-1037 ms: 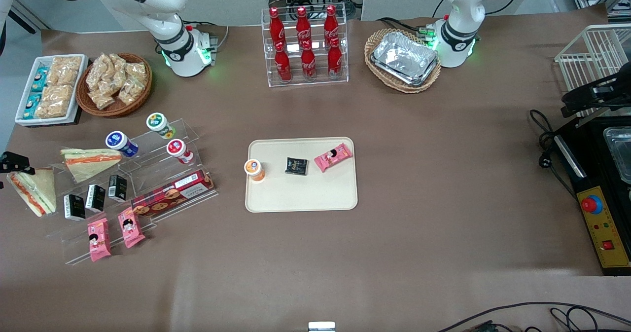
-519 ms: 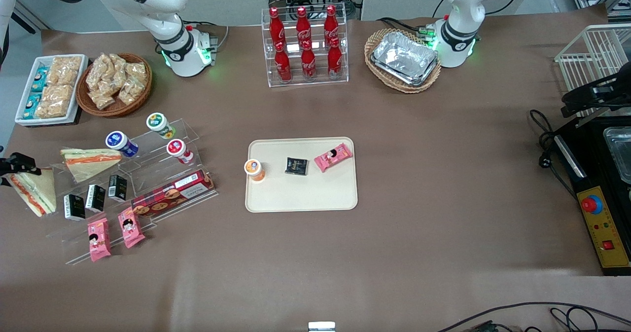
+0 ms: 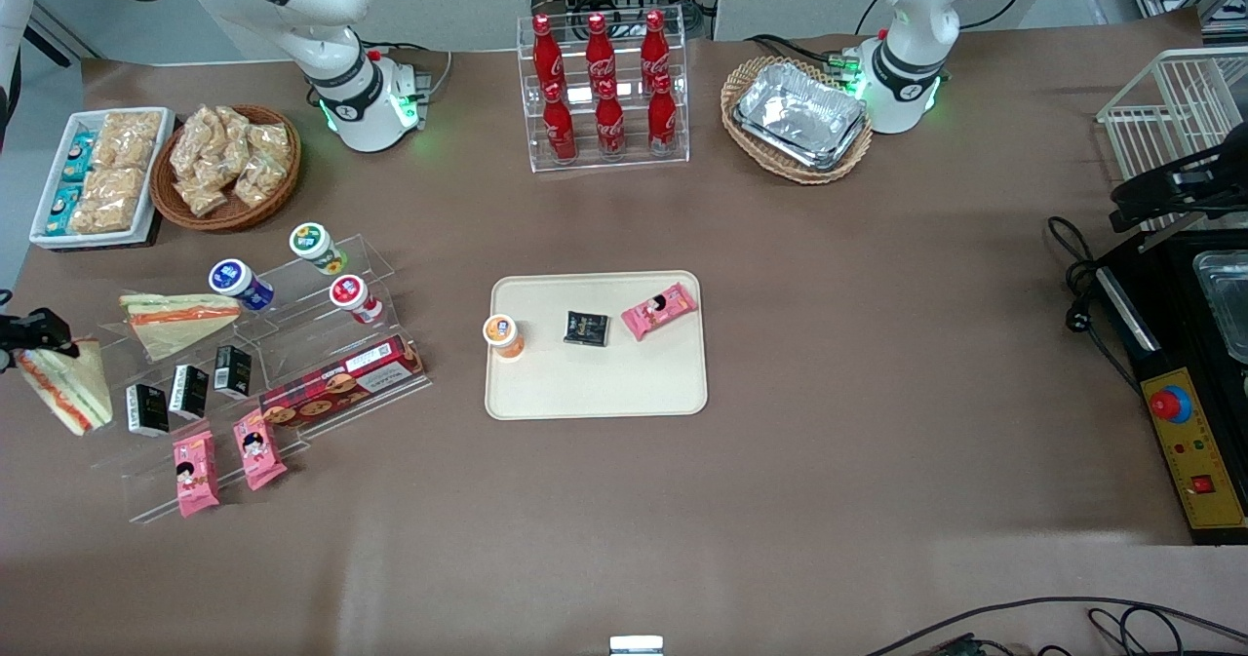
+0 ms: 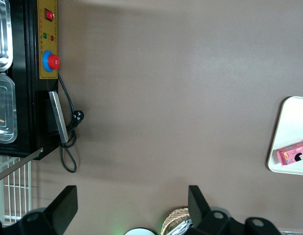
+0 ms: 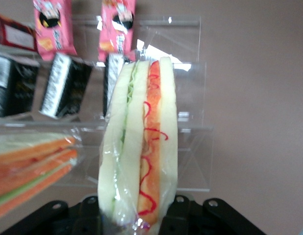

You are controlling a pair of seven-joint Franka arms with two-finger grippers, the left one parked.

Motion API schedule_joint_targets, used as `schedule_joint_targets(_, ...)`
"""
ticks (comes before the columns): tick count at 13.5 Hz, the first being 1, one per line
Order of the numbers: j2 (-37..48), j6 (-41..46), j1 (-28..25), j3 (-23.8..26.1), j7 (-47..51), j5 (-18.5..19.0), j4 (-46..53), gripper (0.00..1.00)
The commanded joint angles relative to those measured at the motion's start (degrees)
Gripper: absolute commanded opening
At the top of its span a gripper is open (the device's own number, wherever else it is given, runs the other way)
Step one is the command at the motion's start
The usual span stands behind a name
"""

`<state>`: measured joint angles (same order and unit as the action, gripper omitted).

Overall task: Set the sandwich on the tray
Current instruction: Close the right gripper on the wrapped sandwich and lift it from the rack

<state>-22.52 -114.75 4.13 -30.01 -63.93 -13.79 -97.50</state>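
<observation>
The sandwich (image 3: 60, 390), a clear-wrapped white-bread wedge with orange-red filling and a green strip, is at the working arm's end of the table, beside the clear acrylic stand (image 3: 292, 344). My gripper (image 3: 35, 331) is shut on its broad end. In the right wrist view the sandwich (image 5: 140, 142) stands on edge between the black fingers (image 5: 188, 218), its tip pointing away from the gripper (image 5: 137, 218). The cream-beige tray (image 3: 595, 388) lies mid-table, well away from the gripper, and its corner (image 4: 291, 127) shows in the left wrist view.
A second wedge with a broad orange stripe (image 3: 180, 317) lies on the stand, close to the held one. Black packets (image 3: 185, 390), pink packets (image 3: 224, 461), a biscuit box (image 3: 341, 383) and small cups (image 3: 317, 247) fill the stand. On the tray sit a cup (image 3: 504, 335), a black packet (image 3: 586, 328) and a pink packet (image 3: 660, 310).
The gripper has shifted a little toward the stand with the sandwich. The wedge now shows narrower, turned more onto its edge. Nothing else has moved.
</observation>
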Motion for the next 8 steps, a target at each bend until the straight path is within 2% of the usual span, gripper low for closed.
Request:
schedule_joint_targets(1, 6.2, 4.2, -4.0, -0.1, 2.1, -0.9, 3.2, 0.00)
schedule_joint_targets(2, 7.1, 7.8, -5.1, -0.1, 5.9, -0.1, 5.6, 0.00)
schedule_joint_targets(4, 7.5, 15.9, -8.3, 0.0, 16.1, 4.8, 12.0, 0.00)
schedule_joint_targets(5, 7.8, 19.5, -10.3, 0.0, 20.7, 5.8, 13.9, 0.00)
schedule_joint_targets(8, 12.1, 26.3, -16.9, 0.0, 36.4, 5.9, 14.2, 0.00)
